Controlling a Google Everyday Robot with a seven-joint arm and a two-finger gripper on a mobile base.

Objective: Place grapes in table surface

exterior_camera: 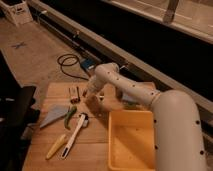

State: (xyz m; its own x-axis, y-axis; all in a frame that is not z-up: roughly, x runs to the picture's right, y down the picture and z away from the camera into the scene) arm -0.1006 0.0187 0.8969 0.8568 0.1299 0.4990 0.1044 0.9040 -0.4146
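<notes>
My gripper (pixel 92 102) hangs from the white arm (pixel 125 89) and points down. It is low over the table surface (pixel 92 145), a light-brown plank top, near its back middle. The grapes do not show in this view; the gripper's end hides the spot beneath it. A small tan block (pixel 74 93) lies just left of the gripper, apart from it.
A large yellow tub (pixel 131 144) stands on the right of the table, close to the front right of the gripper. Left of it lie a grey wedge (pixel 52 118), a green piece (pixel 69 116), a white utensil (pixel 75 133) and a yellow one (pixel 55 146). A cable (pixel 70 64) lies on the floor behind.
</notes>
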